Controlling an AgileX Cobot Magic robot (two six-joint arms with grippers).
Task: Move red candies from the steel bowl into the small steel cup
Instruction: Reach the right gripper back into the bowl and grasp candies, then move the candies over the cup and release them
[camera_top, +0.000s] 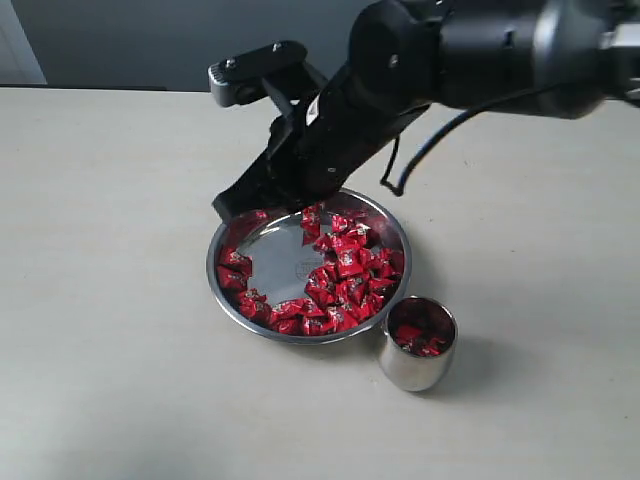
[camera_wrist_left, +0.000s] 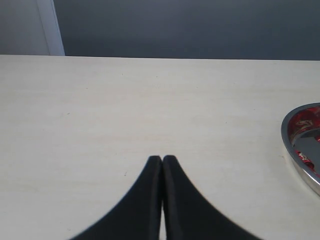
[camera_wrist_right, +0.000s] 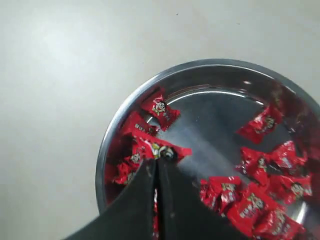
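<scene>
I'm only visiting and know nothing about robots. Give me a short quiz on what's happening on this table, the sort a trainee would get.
1. True or false: the small steel cup already has some red candies in it.
2. Pick one. The right gripper is:
A) above the cup
B) down in the steel bowl, tips shut on a candy
C) lifted well away from both vessels
3. Fill the gap: the left gripper, its jaws closed, holds ____.

Key: 1 true; 2 C; 3 nothing
</scene>
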